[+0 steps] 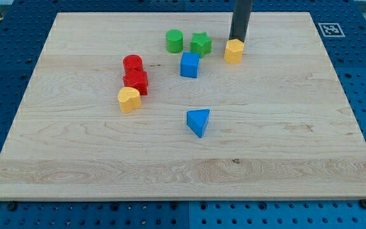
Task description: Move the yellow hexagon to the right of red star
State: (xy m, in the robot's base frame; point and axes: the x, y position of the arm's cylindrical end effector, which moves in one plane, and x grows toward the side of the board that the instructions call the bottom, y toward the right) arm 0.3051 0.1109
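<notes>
The yellow hexagon [234, 51] sits near the view's top, right of centre. My tip [237, 40] stands just behind it, at its top edge, touching or nearly touching it. The red star [135, 82] lies at the view's left of centre, far to the left of the hexagon. A red cylinder [132, 63] sits just above the star and a yellow heart-shaped block [129, 100] just below it, both touching or almost touching the star.
A green cylinder [175, 41] and a green star [201, 44] sit near the top centre, a blue cube [189, 65] just below them. A blue triangle [198, 121] lies at the board's centre. The wooden board [297, 159] rests on a blue perforated table.
</notes>
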